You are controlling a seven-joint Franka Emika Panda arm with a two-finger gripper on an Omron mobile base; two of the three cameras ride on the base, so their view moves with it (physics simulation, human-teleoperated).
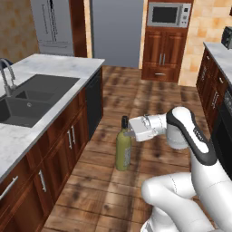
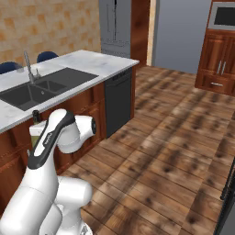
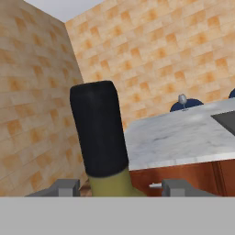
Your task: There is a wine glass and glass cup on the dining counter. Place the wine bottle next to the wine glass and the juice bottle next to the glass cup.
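The wine bottle [image 1: 123, 149] hangs upright in the air beside the island's wood base, its olive body clear of the plank floor [image 1: 136, 90] and its dark top [image 3: 98, 128] rising between the two finger tips in the hand view; the gripper [image 1: 128, 132] is closed on its neck from the 3 o'clock side in the left base view, jaws partly apart around the glass. The dining counter [image 1: 54, 68] lies at 9 o'clock of the bottle with its dark sink [image 1: 27, 97] and tap [image 1: 7, 74]; in the hand view the wine glass [image 3: 182, 101] stands far off on the marble at 2 o'clock of the bottle's top, in front of a blue stool [image 3: 186, 105]; at 12 o'clock in the left base view stand wood cabinets with a microwave [image 1: 168, 15].
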